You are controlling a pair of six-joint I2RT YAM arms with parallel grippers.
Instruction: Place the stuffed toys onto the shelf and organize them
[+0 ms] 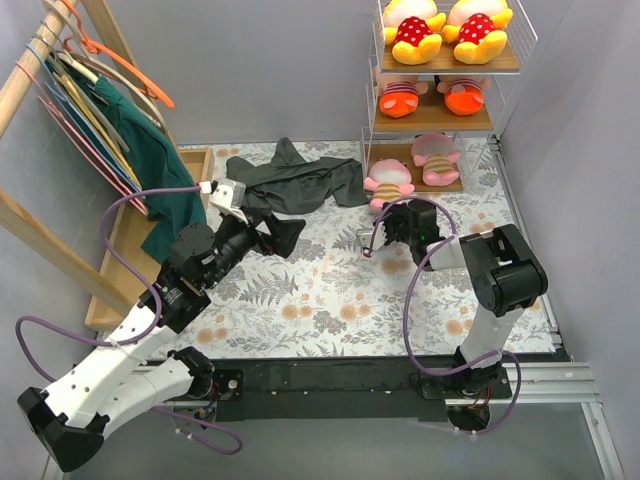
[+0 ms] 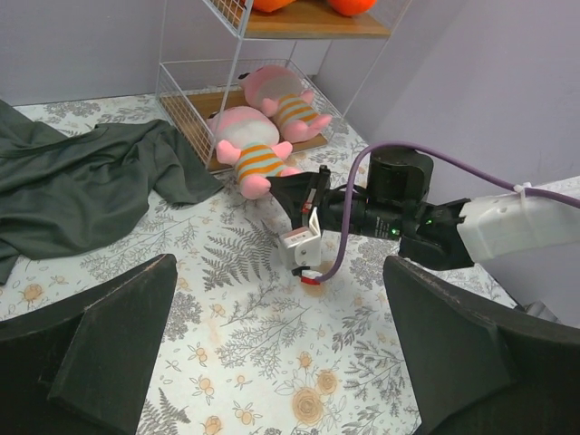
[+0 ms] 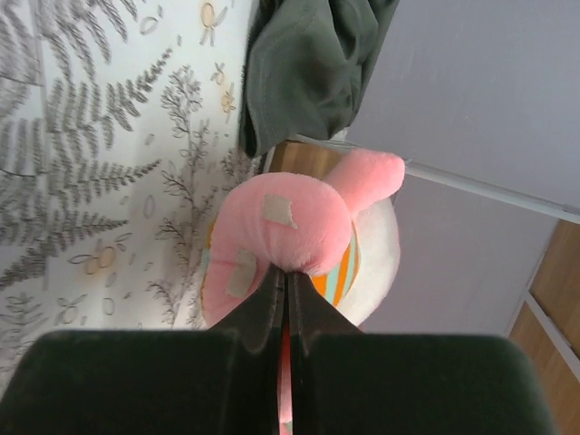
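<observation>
Right gripper [image 3: 285, 276] jaws are clenched at the foot of a pink striped doll [image 1: 388, 185], right of centre, by the shelf's [image 1: 435, 122] lowest tier. Left gripper [image 2: 276, 272] jaws are released, empty.

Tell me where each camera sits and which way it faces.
Top external: above, behind the bases, looking down on table and shelf; left arm, right arm show.
Left wrist: high, facing the shelf's bottom tier; left gripper open, right gripper ahead.
Right wrist: close behind the pink toy; own fingers shut on it.
Shared: all show that toy and the dark cloth.
</observation>
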